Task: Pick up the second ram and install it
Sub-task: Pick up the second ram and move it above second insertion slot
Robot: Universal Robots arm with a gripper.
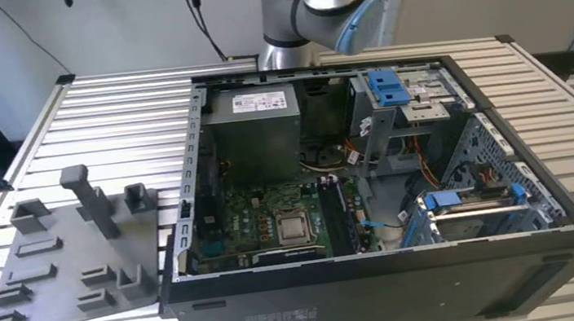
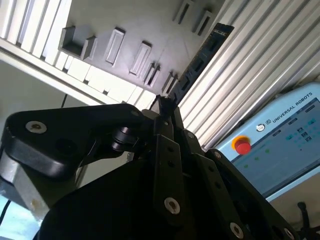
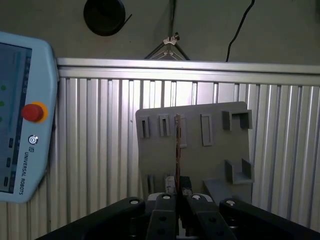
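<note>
One gripper [image 3: 177, 195] pinches the second ram [image 3: 177, 150] by its middle between its fingers. The dark stick juts out edge-on in the first wrist view, with the gray tray [image 3: 200, 160] and the ribbed table [image 3: 100, 150] beyond it. In the exterior view the tray lies on the table, just beside the open computer case [image 1: 391, 295], on the exterior view's left.

The second ram [image 2: 200, 60] is dark, the tray [image 1: 59, 266] gray, the ribbed table [image 1: 117, 116] silver, the computer case [image 1: 392, 299] black.
</note>
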